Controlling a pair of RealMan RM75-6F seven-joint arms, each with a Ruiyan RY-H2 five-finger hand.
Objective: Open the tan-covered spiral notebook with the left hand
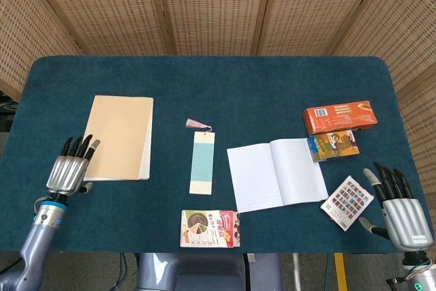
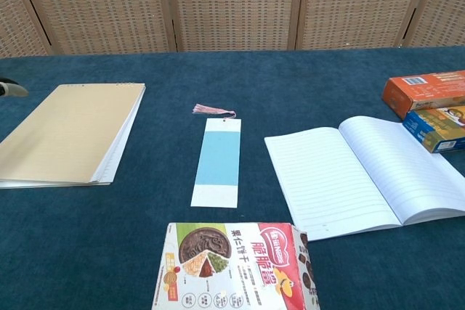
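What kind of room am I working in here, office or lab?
Likely a staged test setup, not a real office: a table covered in dark teal cloth, woven wicker screens closing off the back, and notebooks and snack boxes laid out apart.

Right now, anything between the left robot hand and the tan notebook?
Nothing visible. The left robot hand sits at the near left corner of the tan notebook, fingers spread, fingertips at its edge. The bookmark lies well off to the right.
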